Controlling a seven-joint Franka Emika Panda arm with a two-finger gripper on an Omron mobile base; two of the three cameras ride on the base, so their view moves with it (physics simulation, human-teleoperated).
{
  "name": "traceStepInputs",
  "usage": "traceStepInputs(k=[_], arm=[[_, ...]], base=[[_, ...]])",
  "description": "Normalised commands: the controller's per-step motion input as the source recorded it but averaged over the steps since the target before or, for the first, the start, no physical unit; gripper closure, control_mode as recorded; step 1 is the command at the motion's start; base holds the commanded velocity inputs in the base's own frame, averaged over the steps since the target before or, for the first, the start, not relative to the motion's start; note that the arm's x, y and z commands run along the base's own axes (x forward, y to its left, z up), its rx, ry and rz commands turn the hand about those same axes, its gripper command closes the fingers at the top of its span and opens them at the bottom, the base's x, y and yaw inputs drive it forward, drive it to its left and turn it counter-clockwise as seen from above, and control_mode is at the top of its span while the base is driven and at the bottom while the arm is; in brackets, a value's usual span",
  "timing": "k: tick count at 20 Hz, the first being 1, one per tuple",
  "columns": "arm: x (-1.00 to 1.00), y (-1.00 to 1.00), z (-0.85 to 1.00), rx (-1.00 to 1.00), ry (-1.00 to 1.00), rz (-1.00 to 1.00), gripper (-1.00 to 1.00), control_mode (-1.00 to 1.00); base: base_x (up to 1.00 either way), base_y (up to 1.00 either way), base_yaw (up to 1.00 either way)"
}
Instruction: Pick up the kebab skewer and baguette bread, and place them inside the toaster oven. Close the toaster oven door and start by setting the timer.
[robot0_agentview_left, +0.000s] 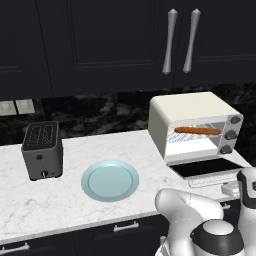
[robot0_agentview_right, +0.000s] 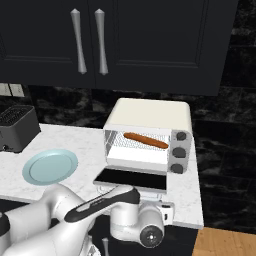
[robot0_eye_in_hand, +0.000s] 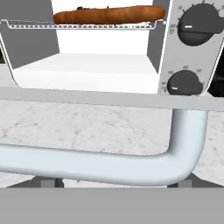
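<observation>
Marble counter (robot0_agentview_left: 75, 200) holds plate (robot0_agentview_left: 110, 180), slot toaster (robot0_agentview_left: 42, 150); baguette bread (robot0_agentview_left: 197, 131) inside toaster oven (robot0_agentview_left: 192, 125) (tool state unclear).

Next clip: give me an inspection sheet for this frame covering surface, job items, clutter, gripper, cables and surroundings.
Surface: white marble counter.
Job's things: toaster oven open, toaster oven door folded down flat; baguette bread lying on the wire rack. Kebab skewer: only dark specks behind the loaf, cannot confirm.
Clutter: pale blue plate, bare; dark grey slot toaster.
Gripper: gripper low at the door's silver bar handle; open or shut, cannot tell.
Cables: nothing seen.
Surroundings: dark wall cabinets, black marbled backsplash, wall outlets.
</observation>
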Motion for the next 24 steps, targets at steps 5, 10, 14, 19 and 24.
traceStepInputs(k=[5, 10, 14, 19, 24], arm=[[0.31, 0.0, 0.44, 0.03, -0.05, 0.0, -1.0, -1.0], [0.43, 0.04, 0.42, 0.03, -0.02, 0.0, -1.0, -1.0], [0.42, 0.13, 0.46, 0.01, -0.02, 0.0, -1.0, -1.0], [0.5, 0.21, 0.44, 0.0, -0.01, 0.0, -1.0, -1.0], [0.56, 0.31, 0.42, 0.0, 0.0, -0.04, -1.0, -1.0]], base=[[0.0, 0.0, 0.0], [0.0, 0.0, 0.0], [0.0, 0.0, 0.0], [0.0, 0.0, 0.0], [0.0, 0.0, 0.0]])
